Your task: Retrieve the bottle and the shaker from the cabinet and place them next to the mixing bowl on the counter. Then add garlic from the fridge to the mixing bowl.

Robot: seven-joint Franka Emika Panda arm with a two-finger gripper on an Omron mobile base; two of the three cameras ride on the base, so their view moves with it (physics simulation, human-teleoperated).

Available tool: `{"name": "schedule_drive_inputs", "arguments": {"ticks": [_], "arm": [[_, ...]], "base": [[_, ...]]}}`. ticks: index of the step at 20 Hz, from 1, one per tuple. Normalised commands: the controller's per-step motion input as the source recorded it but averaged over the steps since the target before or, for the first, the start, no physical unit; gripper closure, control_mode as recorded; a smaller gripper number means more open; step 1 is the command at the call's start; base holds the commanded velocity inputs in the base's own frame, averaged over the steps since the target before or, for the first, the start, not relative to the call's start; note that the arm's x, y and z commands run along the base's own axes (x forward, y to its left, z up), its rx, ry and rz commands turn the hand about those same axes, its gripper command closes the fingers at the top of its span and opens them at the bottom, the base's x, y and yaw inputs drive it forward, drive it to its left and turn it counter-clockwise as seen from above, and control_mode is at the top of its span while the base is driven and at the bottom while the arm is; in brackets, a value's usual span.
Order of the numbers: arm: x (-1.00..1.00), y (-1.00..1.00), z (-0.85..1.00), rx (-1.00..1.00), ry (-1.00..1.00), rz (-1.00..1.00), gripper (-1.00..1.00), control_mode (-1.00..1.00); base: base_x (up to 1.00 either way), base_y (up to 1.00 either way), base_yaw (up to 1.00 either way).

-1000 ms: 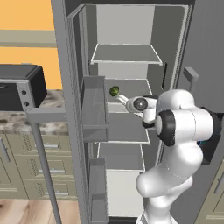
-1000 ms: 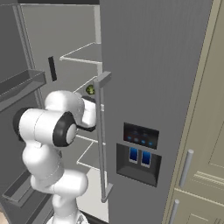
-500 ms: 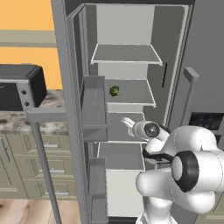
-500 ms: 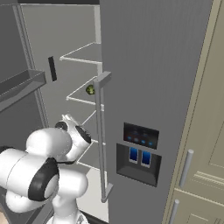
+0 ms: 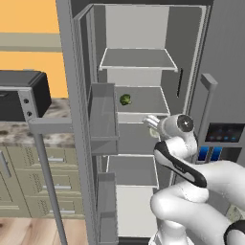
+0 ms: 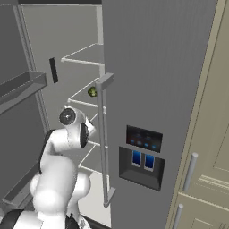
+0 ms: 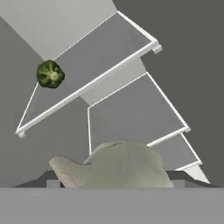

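**Item: garlic stage, in progress.**

- Fridge (image 5: 191,57): the door is opened wide and the grey inner shelves are exposed.
- Claw (image 5: 152,122): it is placed in front of the open compartment, level with the gap under the middle shelf. The jaws are set fairly wide around a pale, lumpy bulb. The dark tips are seen at either side of the bulb, so it is judged to be gripped rather than merely approached.
- Garlic (image 7: 113,164): the bulb is taken to be this. In the hand view it is found at six o'clock, against the tips and clear of the shelves.
- Green vegetable (image 7: 50,74): a small round one is left on the middle shelf, at ten o'clock from the garlic and well apart from it. It is no part of the task.
- Bench (image 5: 12,133): a strip of speckled granite is seen at nine o'clock of the fridge in the left base view, under a dark microwave (image 5: 19,95).

**Done, as judged:** the fridge is opened and the garlic is picked.

**Left:** the garlic is to be carried to the mixing bowl and released into it.

**Undetermined:** the placing of the bottle and shaker beside the bowl cannot be told from these views.
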Motion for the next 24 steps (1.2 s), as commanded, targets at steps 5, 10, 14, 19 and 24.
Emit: {"name": "schedule_drive_inputs", "arguments": {"ticks": [5, 10, 14, 19, 24], "arm": [[-0.61, 0.10, 0.45, 0.00, 0.22, 0.00, 1.00, -1.00], [-0.44, 0.00, -0.03, 0.00, 0.01, -0.08, 1.00, -1.00], [-0.42, -0.01, 0.00, 0.00, -0.02, -0.06, 1.00, -1.00], [-0.20, 0.00, 0.00, 0.00, 0.00, -0.06, 1.00, -1.00], [-0.04, 0.00, 0.00, 0.00, 0.00, -0.01, 1.00, 1.00]], "base": [[0.00, 0.00, 0.00], [0.00, 0.00, 0.00], [0.00, 0.00, 0.00], [0.00, 0.00, 0.00], [-0.41, -0.21, -0.02]]}}
